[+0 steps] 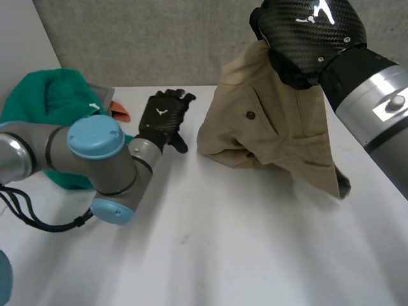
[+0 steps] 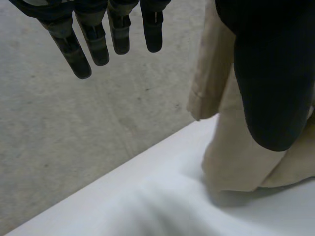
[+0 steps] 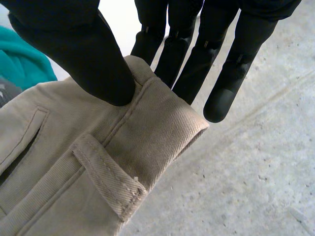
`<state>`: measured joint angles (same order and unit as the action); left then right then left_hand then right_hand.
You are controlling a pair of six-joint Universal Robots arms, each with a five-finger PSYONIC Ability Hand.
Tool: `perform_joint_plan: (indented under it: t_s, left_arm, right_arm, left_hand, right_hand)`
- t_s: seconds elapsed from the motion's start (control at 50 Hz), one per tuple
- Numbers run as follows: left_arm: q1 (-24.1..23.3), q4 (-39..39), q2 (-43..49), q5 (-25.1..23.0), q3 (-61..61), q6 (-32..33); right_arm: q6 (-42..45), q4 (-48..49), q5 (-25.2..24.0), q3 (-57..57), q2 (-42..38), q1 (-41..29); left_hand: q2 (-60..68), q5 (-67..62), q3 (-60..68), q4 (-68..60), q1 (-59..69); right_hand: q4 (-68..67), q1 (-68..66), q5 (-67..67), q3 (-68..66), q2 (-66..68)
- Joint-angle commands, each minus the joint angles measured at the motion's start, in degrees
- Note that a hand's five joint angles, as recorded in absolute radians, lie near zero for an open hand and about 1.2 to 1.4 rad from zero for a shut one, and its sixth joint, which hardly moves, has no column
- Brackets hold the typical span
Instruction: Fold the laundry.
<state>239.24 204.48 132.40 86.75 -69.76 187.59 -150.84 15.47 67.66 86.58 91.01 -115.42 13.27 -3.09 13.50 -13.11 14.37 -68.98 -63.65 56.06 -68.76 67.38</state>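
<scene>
The right hand is up high over the far side of the table; it holds the tan pants by the waistband. In the right wrist view its thumb presses on the top of the band and its fingers stand straight behind it; the cloth is pinched between them, just beside a belt loop.

The pants hang down from that pinch; their long way runs up and down; the low part is bunched up and rests on the table below the right hand.

The left hand is low, near the far edge of the table, to the left of the pants; it is near them but not touching. Its fingers are straight and loose and hold nothing; in the left wrist view the tan cloth hangs just past its thumb.

A green cloth lies in a heap behind the left arm, well apart from the pants.

The pants are not flat yet, so the folding looks barely begun. The left hand is the free one and the nearer one to the loose side; it would likely have to reach to its right to take the other end of the band. The pinch sits close to the edge of the band; it might slip if the pants are pulled hard.
</scene>
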Motion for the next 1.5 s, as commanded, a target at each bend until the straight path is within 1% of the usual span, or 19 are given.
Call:
perform_joint_plan:
  t_s: [0.02, 0.16, 0.22, 0.26, 0.28, 0.32, 0.34, 0.4, 0.44, 0.52, 0.66, 0.78, 0.86, 0.88, 0.96, 1.12, 1.32, 1.42, 1.5]
  left_arm:
    - [-0.97, 0.39, 1.29, -0.71, 1.64, -0.12]
    - [-1.59, -0.31, 0.85, -1.58, 2.17, -0.12]
    - [-2.37, -1.45, 0.58, -5.79, 0.95, -0.47]
    - [-3.34, -3.46, 0.67, -9.48, -0.19, -0.91]
    - [-4.74, -5.74, 0.5, -13.32, -1.33, -0.91]
    - [-5.63, -7.6, 0.32, -15.55, -1.87, -1.09]
    - [-5.89, -8.22, 0.32, -15.39, -1.87, -1.44]
    - [-5.11, -8.66, -1.7, -6.01, -1.78, -2.06]
    - [-2.75, -8.49, -3.8, 4.24, -2.74, -1.53]
    - [-0.71, -9.1, -8.27, 13.78, -4.94, -1.61]
    - [-1.58, -9.98, -17.42, 13.71, -17.32, -1.53]
    - [-6.59, -12.87, -22.61, 13.79, -25.42, -1.7]
    - [-8.97, -16.83, -25.25, 14.23, -27.62, -1.44]
    - [-8.97, -18.31, -26.21, 14.67, -27.71, -1.35]
    - [-7.49, -20.78, -27.8, 14.76, -27.1, -1.18]
    - [0.6, -21.23, -30.97, 12.92, -27.27, -0.3]
    - [4.3, -20.26, -25.81, 3.09, -25.34, -0.21]
    - [4.83, -20.79, -20.34, 0.96, -23.32, -0.12]
    - [4.92, -20.79, -17.79, 1.05, -22.0, -0.12]
  right_arm:
    - [-0.51, -2.55, -3.4, 3.5, 4.95, -2.44]
    - [-0.6, -4.49, -7.63, 7.1, 8.74, -2.0]
    - [-0.77, -4.23, -7.9, 7.72, 9.62, -1.74]
    - [-0.77, -4.14, -7.02, 7.46, 9.62, -1.74]
    - [-0.77, -4.14, -6.93, 7.2, 9.62, -1.74]
    - [-0.77, -4.14, -6.23, 6.32, 8.92, -1.13]
    - [-0.77, -4.14, -5.97, 5.88, 8.66, -0.69]
    - [-0.68, -4.49, -3.87, 4.04, 5.07, 2.72]
    - [-0.33, -4.93, -2.46, 3.33, 2.16, 4.41]
    - [-0.07, -7.03, 1.15, 0.96, -3.47, 6.26]
    - [0.81, -10.99, 6.25, -1.24, -10.77, 6.09]
    - [2.65, -11.17, 8.71, -0.72, -13.05, 6.0]
    - [2.74, -11.26, 8.8, 0.07, -14.02, 5.64]
    - [2.74, -11.26, 8.8, 0.16, -14.2, 5.47]
    - [2.92, -11.26, 8.72, 1.57, -13.94, 4.59]
    - [3.01, -11.17, 8.28, 4.73, -11.48, 3.36]
    - [2.74, -11.17, 7.57, 8.51, -6.91, 3.36]
    - [2.74, -11.17, 7.66, 9.39, -6.55, 3.53]
    - [2.83, -11.08, 7.66, 9.74, -6.64, 4.23]
  left_hand:
    - [0.31, -0.48, 0.07, -0.47, -0.79]
    - [2.83, -3.0, 2.59, -2.99, 1.73]
    - [10.87, -11.04, 10.63, -11.03, 9.77]
    - [21.28, -21.45, 21.04, -21.44, 20.18]
    - [38.82, -39.0, 38.59, -38.98, 37.73]
    - [66.59, -66.76, 66.35, -66.75, 65.49]
    - [66.73, -66.9, 66.49, -66.89, 65.63]
    - [66.73, -66.91, 66.5, -66.89, 65.63]
    - [66.73, -66.91, 66.5, -66.89, 65.63]
    - [66.73, -66.91, 66.5, -66.89, 65.63]
    - [66.73, -66.91, 66.5, -66.89, 65.63]
    - [66.73, -66.91, 66.5, -66.89, 65.63]
    - [40.74, -40.91, 40.5, -40.9, 39.64]
    - [30.36, -30.53, 30.12, -30.52, 29.26]
    - [9.11, -9.29, 8.88, -9.27, 8.02]
    - [9.56, -9.73, 9.32, -9.72, 8.46]
    - [11.41, -11.58, 11.17, -11.57, 10.31]
    - [14.93, -15.11, 14.7, -15.09, 13.83]
    - [24.17, -24.34, 23.93, -24.33, 23.07]
  right_hand:
    - [-11.02, -16.35, 13.94, -11.24, 12.62]
    - [-11.02, -16.35, 13.94, -11.24, 12.62]
    - [-11.02, -16.35, 13.94, -11.24, 12.62]
    - [-11.02, -16.35, 13.94, -11.24, 12.62]
    - [-11.02, -16.35, 13.94, -11.24, 12.62]
    - [-11.02, -16.35, 13.94, -11.24, 12.62]
    - [-11.02, -16.35, 13.94, -11.24, 12.62]
    - [-11.02, -16.35, 13.94, -11.24, 12.62]
    - [-11.02, -16.35, 13.94, -11.24, 12.62]
    - [-11.02, -16.35, 13.94, -11.24, 12.62]
    - [-11.02, -16.35, 13.94, -11.24, 12.62]
    - [-11.02, -16.35, 13.94, -11.24, 12.62]
    - [-11.02, -16.35, 13.94, -11.24, 12.62]
    - [-11.02, -16.35, 13.94, -11.24, 12.62]
    - [-11.02, -16.35, 13.94, -11.24, 12.62]
    - [-11.02, -16.35, 13.94, -11.24, 12.62]
    - [-11.02, -16.35, 13.94, -11.24, 12.62]
    - [-11.02, -16.35, 13.94, -11.24, 12.62]
    - [-11.02, -16.35, 13.94, -11.24, 12.62]
